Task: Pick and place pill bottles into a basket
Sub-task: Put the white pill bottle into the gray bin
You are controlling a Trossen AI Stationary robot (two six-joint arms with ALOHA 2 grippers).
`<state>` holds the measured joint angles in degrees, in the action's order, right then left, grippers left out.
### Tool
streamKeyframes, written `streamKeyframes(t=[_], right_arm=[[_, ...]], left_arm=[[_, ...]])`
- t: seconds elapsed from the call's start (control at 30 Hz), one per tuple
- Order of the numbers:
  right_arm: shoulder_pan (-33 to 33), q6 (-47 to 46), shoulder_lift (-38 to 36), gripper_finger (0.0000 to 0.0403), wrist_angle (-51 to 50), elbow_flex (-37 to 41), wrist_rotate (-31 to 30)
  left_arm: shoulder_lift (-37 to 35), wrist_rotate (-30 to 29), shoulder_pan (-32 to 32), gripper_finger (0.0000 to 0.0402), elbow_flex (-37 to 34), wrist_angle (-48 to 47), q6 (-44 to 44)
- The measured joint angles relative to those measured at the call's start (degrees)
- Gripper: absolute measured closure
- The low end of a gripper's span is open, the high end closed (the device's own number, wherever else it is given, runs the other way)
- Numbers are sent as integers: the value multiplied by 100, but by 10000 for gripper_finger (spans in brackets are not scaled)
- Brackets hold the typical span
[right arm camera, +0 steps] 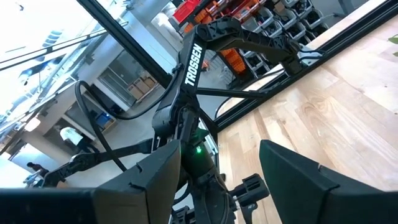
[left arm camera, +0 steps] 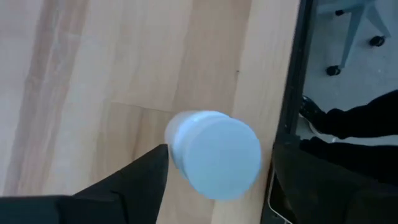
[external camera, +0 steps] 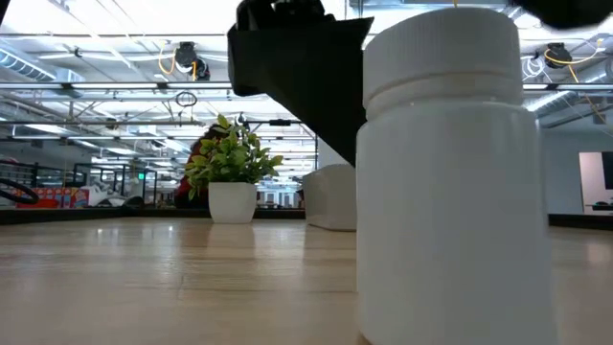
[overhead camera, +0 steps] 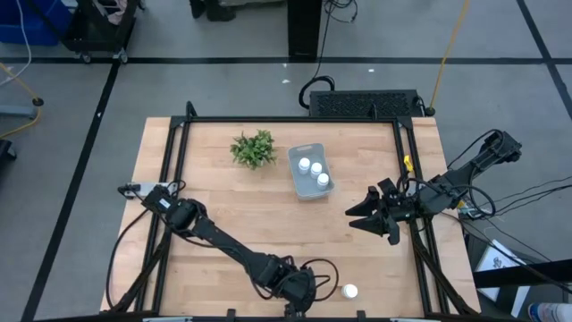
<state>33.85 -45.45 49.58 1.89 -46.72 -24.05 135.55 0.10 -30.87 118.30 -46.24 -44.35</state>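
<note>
One white pill bottle (overhead camera: pixel 349 291) stands upright on its base near the table's front edge, right of centre; a second bottle, well left of it, fills the low view (external camera: pixel 450 172). My left gripper (overhead camera: pixel 315 288) is open over the second bottle and points steeply down. In the left wrist view the second bottle's cap (left arm camera: pixel 214 152) shows between the two dark fingers (left arm camera: pixel 140 180). The pale basket (overhead camera: pixel 310 172) sits at the table's middle rear with three pill bottles (overhead camera: pixel 315 169) standing inside. My right gripper (overhead camera: pixel 365 215) hangs open above the table's right side, holding nothing. My left gripper has one fingertip (left arm camera: pixel 163 150) right beside the second bottle's side wall below the cap (left arm camera: pixel 177 134); I cannot tell whether it touches. The second bottle stands upright on the table.
A small potted plant (overhead camera: pixel 254 148) stands left of the basket. A black frame rail (left arm camera: pixel 297 68) runs along the table's front edge close to the two bottles. Bare wood lies between these two bottles and the basket.
</note>
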Motion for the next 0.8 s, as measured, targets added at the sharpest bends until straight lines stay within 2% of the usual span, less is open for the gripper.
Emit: streamKeyframes(t=[0.53,0.8], right_arm=[[0,8,0,190,2,0,-15],[2,8,0,190,0,0,-15]], left_arm=[[-4,-164,70,229,0,26,-101],[-28,-109,202,228,0,3,-85]])
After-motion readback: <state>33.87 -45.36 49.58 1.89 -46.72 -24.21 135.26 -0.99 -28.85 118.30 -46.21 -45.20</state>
